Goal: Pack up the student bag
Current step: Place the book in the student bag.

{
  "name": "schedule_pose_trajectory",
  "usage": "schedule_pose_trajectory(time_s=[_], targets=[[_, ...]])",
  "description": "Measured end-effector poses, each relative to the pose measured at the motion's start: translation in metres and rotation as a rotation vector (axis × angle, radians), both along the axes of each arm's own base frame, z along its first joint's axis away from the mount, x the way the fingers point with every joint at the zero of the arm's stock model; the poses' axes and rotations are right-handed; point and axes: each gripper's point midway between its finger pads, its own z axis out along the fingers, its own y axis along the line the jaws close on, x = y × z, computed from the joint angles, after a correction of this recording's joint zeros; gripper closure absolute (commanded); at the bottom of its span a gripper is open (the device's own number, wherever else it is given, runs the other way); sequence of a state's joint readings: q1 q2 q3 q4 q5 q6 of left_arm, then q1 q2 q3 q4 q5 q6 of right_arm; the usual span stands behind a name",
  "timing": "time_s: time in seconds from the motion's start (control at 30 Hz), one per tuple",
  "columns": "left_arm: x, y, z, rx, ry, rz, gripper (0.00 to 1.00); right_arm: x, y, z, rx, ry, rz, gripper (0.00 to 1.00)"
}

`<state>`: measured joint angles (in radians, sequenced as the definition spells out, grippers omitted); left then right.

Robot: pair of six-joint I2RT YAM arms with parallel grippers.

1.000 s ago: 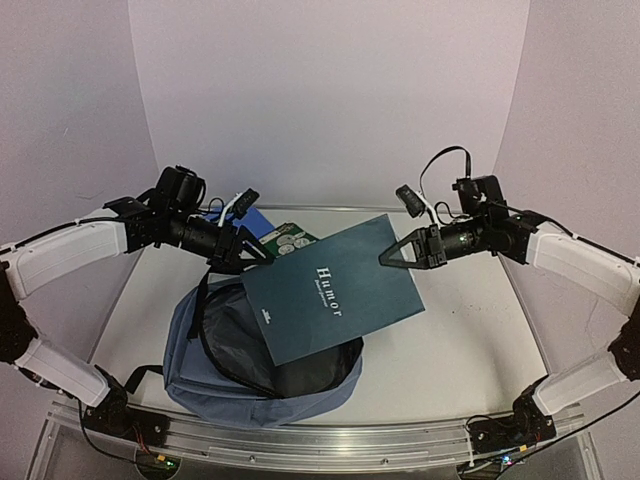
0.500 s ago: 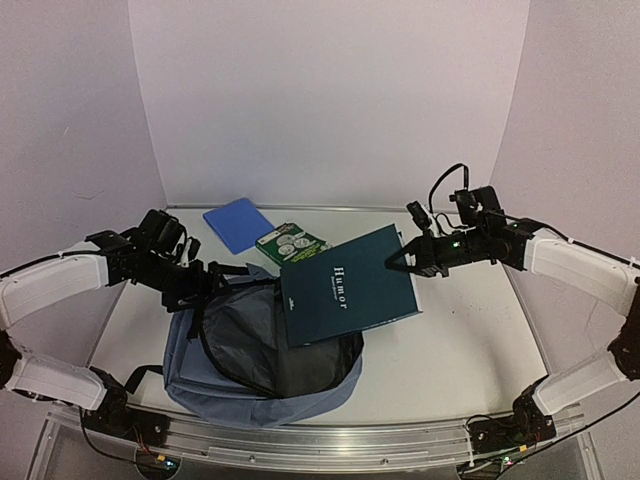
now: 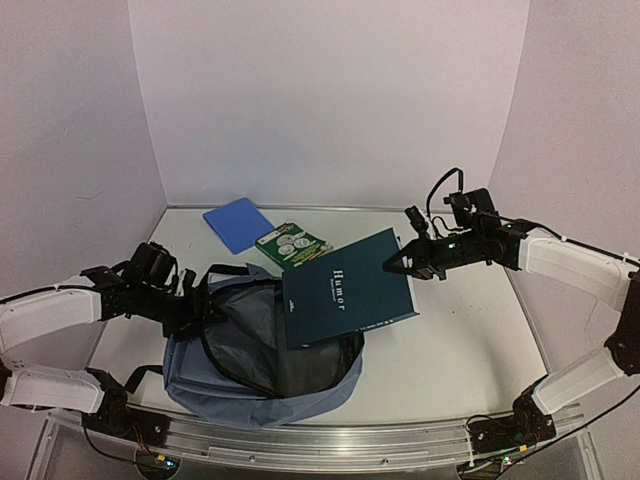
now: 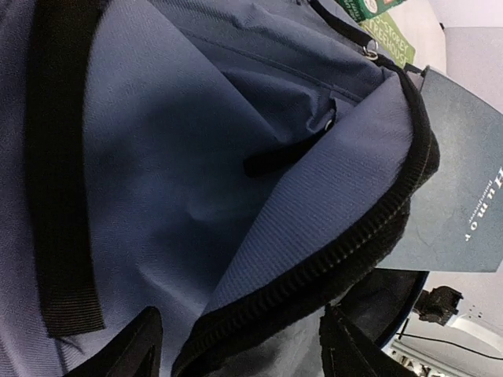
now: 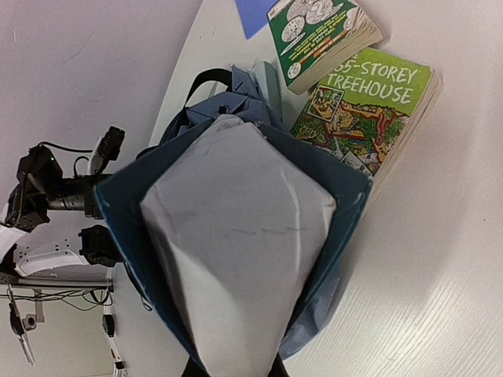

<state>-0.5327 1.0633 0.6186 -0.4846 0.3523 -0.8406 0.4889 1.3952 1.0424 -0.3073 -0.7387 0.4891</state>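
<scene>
Left pincer [image 3: 200, 303] stands spread astride the rim of the bag [image 3: 205, 380]; I see it midway back over the white table [image 3: 470, 340], left of centre. Right pincer [image 3: 392, 266] clenches a teal book [image 3: 345, 295] above it. Lilac walls [image 3: 330, 100] surround.

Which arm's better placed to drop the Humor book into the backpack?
Right. The right claw is shut on a corner of the Humor book, holding it tilted over the open backpack. The left claw only straddles the zipper rim on the bag's left side, likely better for keeping it open.
</scene>
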Motion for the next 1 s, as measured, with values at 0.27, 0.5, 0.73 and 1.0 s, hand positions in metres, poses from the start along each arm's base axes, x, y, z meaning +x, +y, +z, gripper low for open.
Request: schedule_pose_trajectory(time_s=[0.27,0.5,0.73,1.0], targets=[[0.001,-0.020,0.026,-0.150,-0.077,-0.061,1.00,-0.001,0.001,0.000,0.013,0.032,-0.012,1.00],[0.006,-0.040,0.106,-0.265,-0.306,-0.203,1.00,-0.008,0.006,0.003,0.033,0.073,-0.022,1.00],[0.012,-0.057,0.161,-0.312,-0.441,-0.336,1.00,-0.021,0.019,0.005,0.080,0.127,-0.031,1.00],[0.014,-0.070,0.169,-0.334,-0.444,-0.430,1.00,-0.027,0.033,0.004,0.142,0.225,-0.091,1.00]])
